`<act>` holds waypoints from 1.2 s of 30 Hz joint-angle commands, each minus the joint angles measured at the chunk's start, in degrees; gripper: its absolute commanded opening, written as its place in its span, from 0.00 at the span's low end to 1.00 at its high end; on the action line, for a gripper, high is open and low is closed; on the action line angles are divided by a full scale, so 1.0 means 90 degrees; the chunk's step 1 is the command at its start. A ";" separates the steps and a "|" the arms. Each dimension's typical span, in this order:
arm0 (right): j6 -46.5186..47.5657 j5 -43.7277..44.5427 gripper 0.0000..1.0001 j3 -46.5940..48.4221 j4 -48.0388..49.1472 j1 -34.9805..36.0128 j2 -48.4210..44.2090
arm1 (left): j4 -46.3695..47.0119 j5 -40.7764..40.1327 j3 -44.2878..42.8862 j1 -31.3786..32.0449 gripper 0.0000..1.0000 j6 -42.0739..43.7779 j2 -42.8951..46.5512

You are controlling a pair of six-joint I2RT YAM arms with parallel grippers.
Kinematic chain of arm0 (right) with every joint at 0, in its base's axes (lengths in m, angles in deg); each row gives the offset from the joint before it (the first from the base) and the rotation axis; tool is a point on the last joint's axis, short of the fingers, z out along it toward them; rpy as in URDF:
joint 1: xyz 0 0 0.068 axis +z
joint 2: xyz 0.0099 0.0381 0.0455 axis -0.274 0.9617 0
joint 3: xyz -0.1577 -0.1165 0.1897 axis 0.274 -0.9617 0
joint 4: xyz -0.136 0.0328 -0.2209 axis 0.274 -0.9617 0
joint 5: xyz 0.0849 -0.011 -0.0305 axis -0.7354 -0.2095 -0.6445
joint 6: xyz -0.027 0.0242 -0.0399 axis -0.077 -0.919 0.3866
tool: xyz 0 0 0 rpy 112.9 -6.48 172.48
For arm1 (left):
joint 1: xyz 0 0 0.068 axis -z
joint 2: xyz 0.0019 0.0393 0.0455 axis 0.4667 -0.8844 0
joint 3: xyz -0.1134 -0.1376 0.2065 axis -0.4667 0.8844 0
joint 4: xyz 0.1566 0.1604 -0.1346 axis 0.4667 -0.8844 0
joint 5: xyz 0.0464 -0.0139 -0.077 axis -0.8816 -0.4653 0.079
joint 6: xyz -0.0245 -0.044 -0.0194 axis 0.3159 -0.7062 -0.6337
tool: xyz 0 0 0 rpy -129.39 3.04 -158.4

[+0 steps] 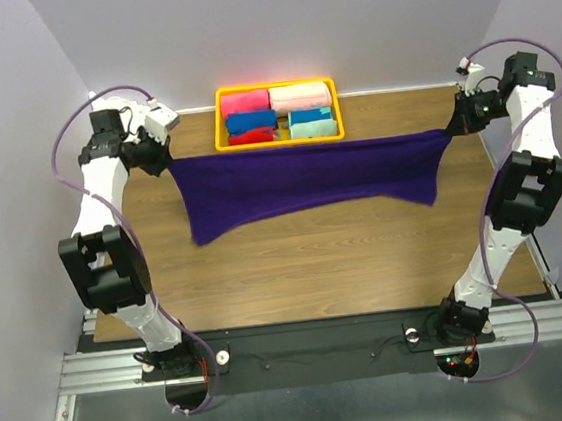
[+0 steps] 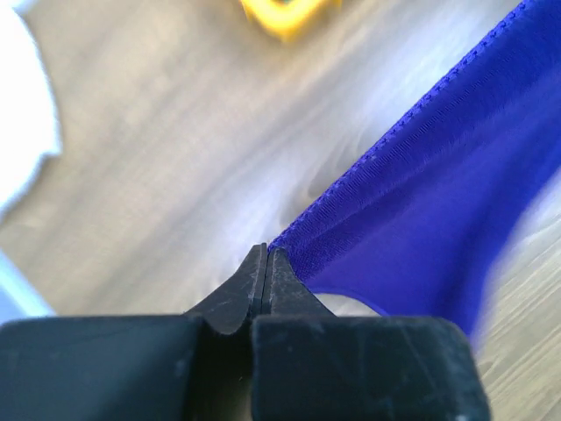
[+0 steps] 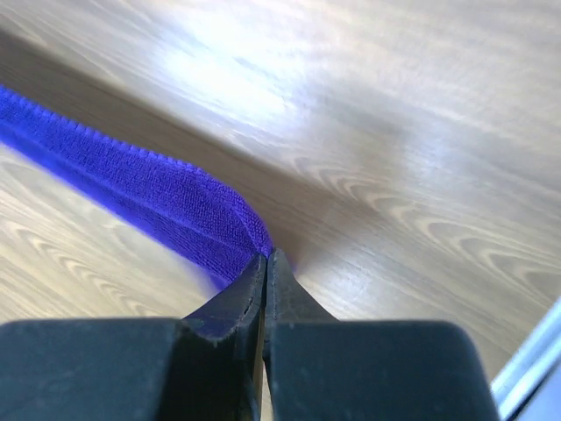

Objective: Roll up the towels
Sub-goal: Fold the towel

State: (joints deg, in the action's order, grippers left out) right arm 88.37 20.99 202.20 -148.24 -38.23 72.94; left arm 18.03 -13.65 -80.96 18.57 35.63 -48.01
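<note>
The big purple terry towel [image 1: 308, 177] hung stretched across the middle of the top view, just below the yellow plastic basket [image 1: 274, 85]. The left gripper [image 2: 266, 256] and right gripper [image 3: 266, 260] each pinched one upper corner, fully closed, probably to spread it flat for rolling.

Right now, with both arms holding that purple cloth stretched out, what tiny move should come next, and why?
Probably lower the left gripper and right gripper together, laying the purple towel flat on the table. Each pinches a corner, the towel stretched between them; rolling likely needs it flat.
</note>
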 commanded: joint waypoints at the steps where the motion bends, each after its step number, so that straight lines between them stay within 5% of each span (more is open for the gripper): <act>1: -0.0109 -0.0502 0.01 0.0204 0.0029 -0.0107 -0.0943 | -0.0039 0.0111 -0.0448 -0.0085 0.00 -0.0233 0.0983; 23: 0.0868 -0.0747 0.01 -0.2248 0.0107 -0.1259 -0.4997 | -0.0888 -0.0367 0.1720 -0.0231 0.00 0.0451 0.5786; 28: 0.0761 -0.0669 0.01 -0.2404 0.0292 -0.1259 -0.4444 | -0.0821 -0.0650 0.2022 -0.0231 0.00 0.0441 0.5593; 36: 0.0674 -0.0708 0.00 -0.2667 0.0623 -0.0684 -0.2938 | 0.0163 -0.0553 0.2306 -0.0212 0.00 0.0353 0.3612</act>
State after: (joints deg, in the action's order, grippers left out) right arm 95.08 14.00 179.34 -147.52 -47.28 43.28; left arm 12.96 -17.25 -61.73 16.97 39.34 -9.36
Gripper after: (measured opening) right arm 0.014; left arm 0.018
